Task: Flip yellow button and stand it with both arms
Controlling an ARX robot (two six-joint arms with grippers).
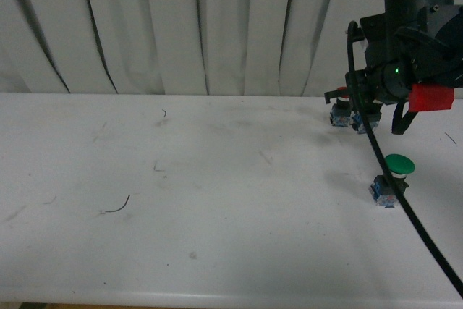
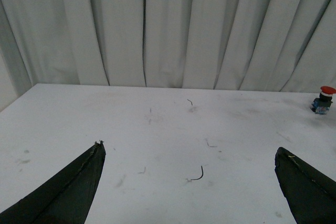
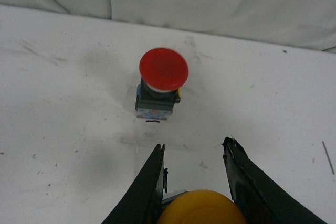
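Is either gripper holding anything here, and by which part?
The right gripper clamps the yellow button by its body under the cap; the left gripper is empty.

Dim, even light, grey cast over white table (image 1: 217,236), soft shadow pooled around red button (image 3: 163,69), fine grain throughout, yellow button (image 3: 201,208) blurred close to lens, curtain (image 1: 181,27) folds softly shaded.

one red button (image 3: 163,69), one green button (image 1: 398,164), one yellow button (image 3: 201,208).
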